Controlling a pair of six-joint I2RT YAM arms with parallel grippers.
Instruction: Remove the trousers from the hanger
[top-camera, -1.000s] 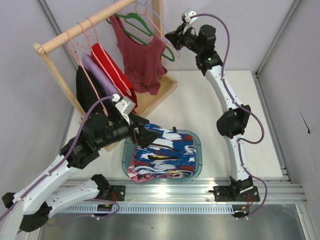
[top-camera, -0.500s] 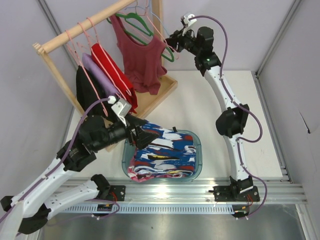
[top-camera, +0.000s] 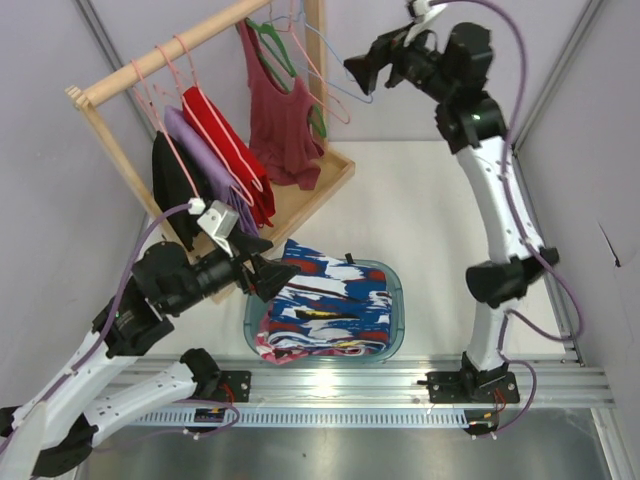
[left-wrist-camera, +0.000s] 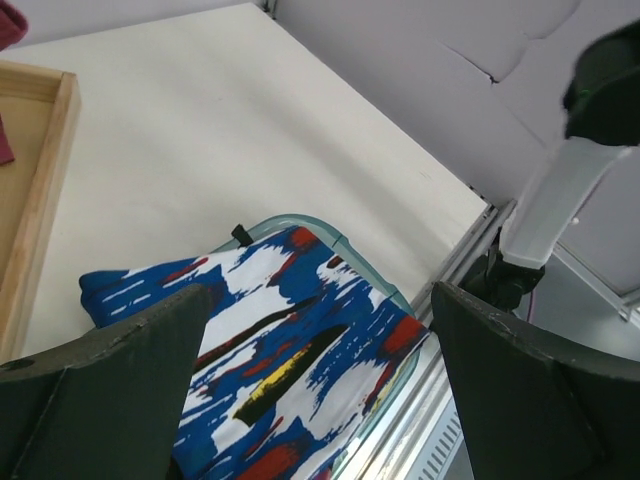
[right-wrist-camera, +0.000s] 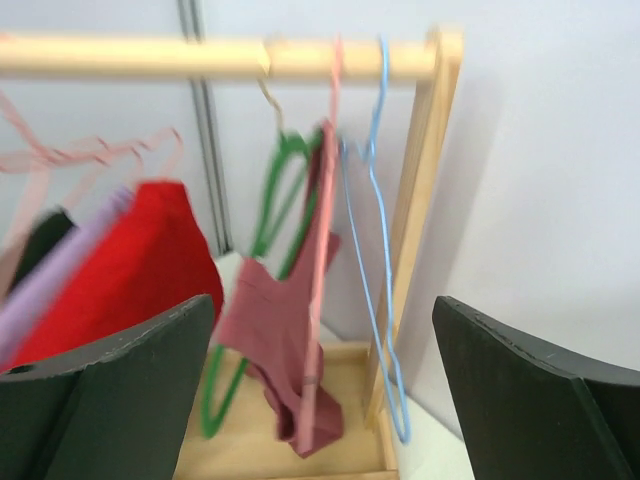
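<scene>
Right now you have the royal-blue trousers with white and red patches (top-camera: 330, 305) lying crumpled in the teal plastic basin (top-camera: 397, 312), which sits on the white worktop (top-camera: 420, 220) near the arm bases. One blue fold hangs over the basin's far left rim. The thin light-blue wire hanger (right-wrist-camera: 377, 110) is bare and hooked on the wooden rail (top-camera: 170, 50) of the clothes rack. It is the last hanger before the rail's right-hand upright. Just to its left hangs a bare pink hanger, and then the plain dark-red tank top (top-camera: 285, 120). Your left claw (top-camera: 272, 262) is released, with its fingers spread wide. It hovers above the basin's left edge and points across the trousers, with no cloth between the fingers. Your right claw (top-camera: 358, 72) is raised high at the back and faces the rack end, close to the hanger. It is also released: the wrist view shows both fingers far apart with only air between them. That wrist view is blurred, so you cannot tell whether a fingertip touches the wire.
</scene>
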